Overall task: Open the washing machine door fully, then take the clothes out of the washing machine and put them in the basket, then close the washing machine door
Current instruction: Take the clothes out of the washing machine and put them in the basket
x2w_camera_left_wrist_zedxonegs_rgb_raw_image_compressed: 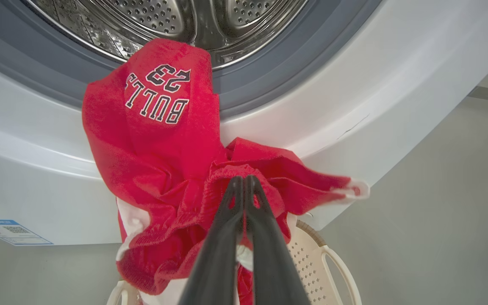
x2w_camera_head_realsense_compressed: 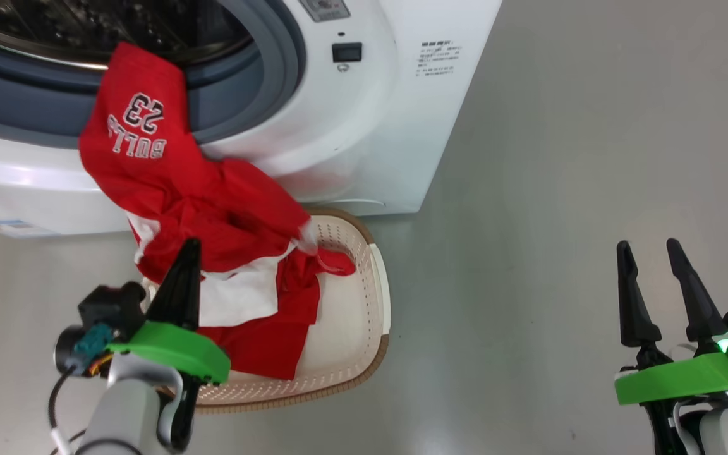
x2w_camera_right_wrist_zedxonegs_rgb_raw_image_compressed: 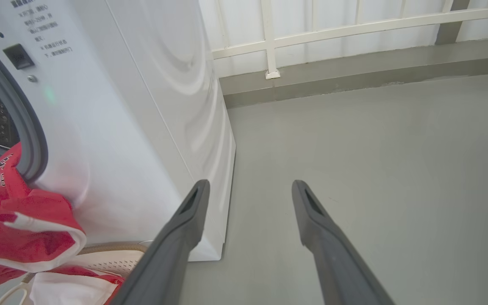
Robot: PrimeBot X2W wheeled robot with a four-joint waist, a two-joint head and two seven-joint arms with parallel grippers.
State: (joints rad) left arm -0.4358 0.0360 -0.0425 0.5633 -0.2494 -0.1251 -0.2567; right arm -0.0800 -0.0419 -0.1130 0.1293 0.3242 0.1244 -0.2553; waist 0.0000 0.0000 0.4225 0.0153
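The red clothes (x2w_camera_head_realsense_compressed: 168,177), one printed "BULLS 23", hang out of the washing machine (x2w_camera_head_realsense_compressed: 351,126) over its grey seal and down into the basket (x2w_camera_head_realsense_compressed: 351,303) on the floor in front. Some white fabric lies among them in the basket. My left gripper (x2w_camera_head_realsense_compressed: 188,249) is just over the basket's near-left side, its fingers shut on a bunched red fold of the clothes (x2w_camera_left_wrist_zedxonegs_rgb_raw_image_compressed: 159,144). Above it is the steel drum (x2w_camera_left_wrist_zedxonegs_rgb_raw_image_compressed: 193,21). My right gripper (x2w_camera_head_realsense_compressed: 648,246) stands open over bare floor to the right, nothing between its fingers (x2w_camera_right_wrist_zedxonegs_rgb_raw_image_compressed: 193,212). The washing machine door is out of view.
Grey floor (x2w_camera_head_realsense_compressed: 560,189) stretches right of the washer. A white railing (x2w_camera_right_wrist_zedxonegs_rgb_raw_image_compressed: 354,29) on a low grey ledge (x2w_camera_right_wrist_zedxonegs_rgb_raw_image_compressed: 354,67) runs behind. A blue label (x2w_camera_left_wrist_zedxonegs_rgb_raw_image_compressed: 9,231) marks the washer's lower front corner. The basket's handle (x2w_camera_left_wrist_zedxonegs_rgb_raw_image_compressed: 337,271) sits beside my left fingers.
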